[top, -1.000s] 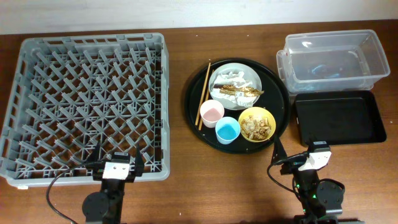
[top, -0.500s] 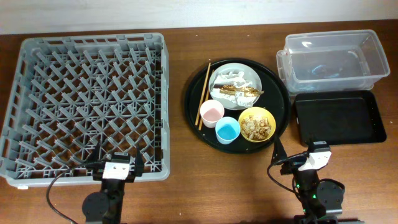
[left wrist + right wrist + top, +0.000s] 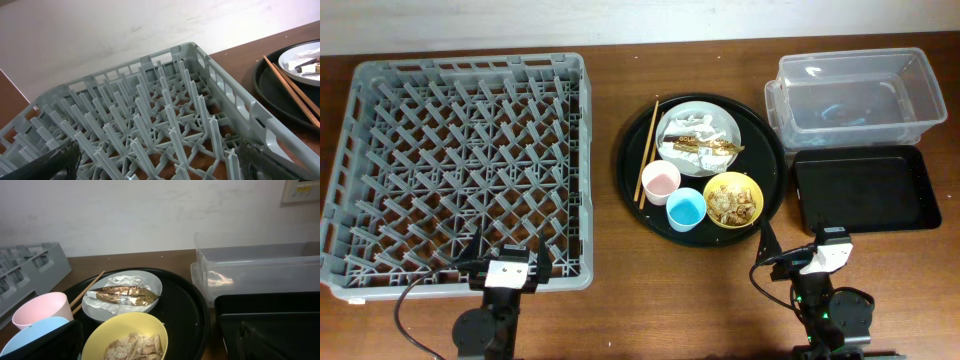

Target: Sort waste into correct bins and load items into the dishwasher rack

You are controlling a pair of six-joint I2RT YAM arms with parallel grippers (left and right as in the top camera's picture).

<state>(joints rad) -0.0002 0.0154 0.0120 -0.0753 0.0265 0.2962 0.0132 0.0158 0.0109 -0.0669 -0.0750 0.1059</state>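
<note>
One yellow bowl (image 3: 125, 332) lies ahead of right fingers (image 3: 47, 344).

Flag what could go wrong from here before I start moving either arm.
The yellow bowl holds food scraps; racking it unemptied would likely spill crumbs.
The pink cup, blue cup and bowl sit close together, so grasping one may knock another.
The chopsticks are thin and lie flat on the round tray; a grasp could slip.

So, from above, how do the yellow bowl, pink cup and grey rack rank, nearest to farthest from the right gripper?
1. The yellow bowl, on the round black tray, just ahead-left of the right gripper.
2. The pink cup, further left on that tray.
3. The dishwasher rack, far left.
</note>
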